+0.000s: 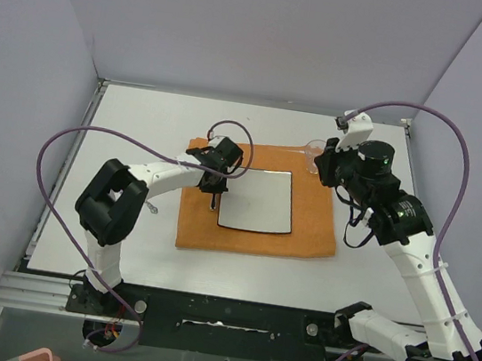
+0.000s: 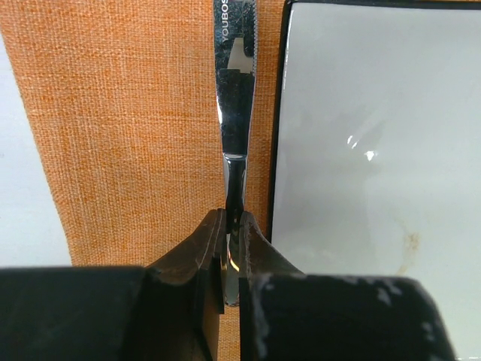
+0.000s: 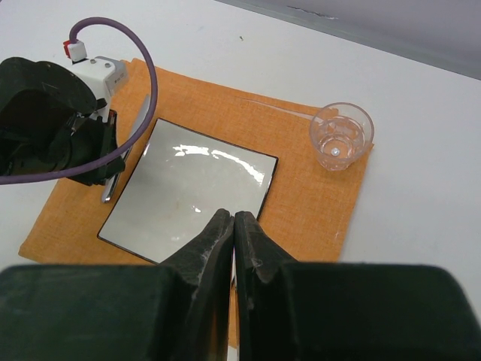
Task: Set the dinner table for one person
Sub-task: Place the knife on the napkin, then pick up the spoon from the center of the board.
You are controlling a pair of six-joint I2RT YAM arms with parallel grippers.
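**Top external view.** The white worktop point(image 1: 143, 113) fills the frame between grey walls. An orange cloth mat point(image 1: 255, 236) lies at its centre, and a square white plate point(image 1: 258, 201) sits on the mat. The left hand point(image 1: 217, 180) is over the mat at the plate's left edge. It covers most of a table knife point(image 1: 213, 200), leaving only a short dark end in view. The right hand point(image 1: 322, 163) is at the mat's far right corner and partly hides a clear glass point(image 1: 314, 144). Its fingertips are hard to pick out against the dark wrist body.

**Left wrist view.** The left hand point(image 2: 233, 256) pinches the knife point(image 2: 234, 98) by the handle, with its fingers point(image 2: 210, 248) pressed onto both sides. The blade runs away from the camera along the mat point(image 2: 135, 128), just beside the plate's dark rim. The blade tip is cut off at the top edge, and the handle end shows between the fingers. It cannot be told whether the blade rests on the cloth. The plate point(image 2: 376, 150) is cropped at the right. A strip of worktop point(image 2: 22, 188) shows at far left.

**Right wrist view.** The right hand point(image 3: 234, 229) has its fingers pressed together with nothing between them. Its body blocks the lower frame. Beyond it lie the plate point(image 3: 188, 188), the mat point(image 3: 316, 195) and the glass point(image 3: 342, 135), which stands upright on the mat's corner. The left hand point(image 3: 83, 150) hides the knife's middle.
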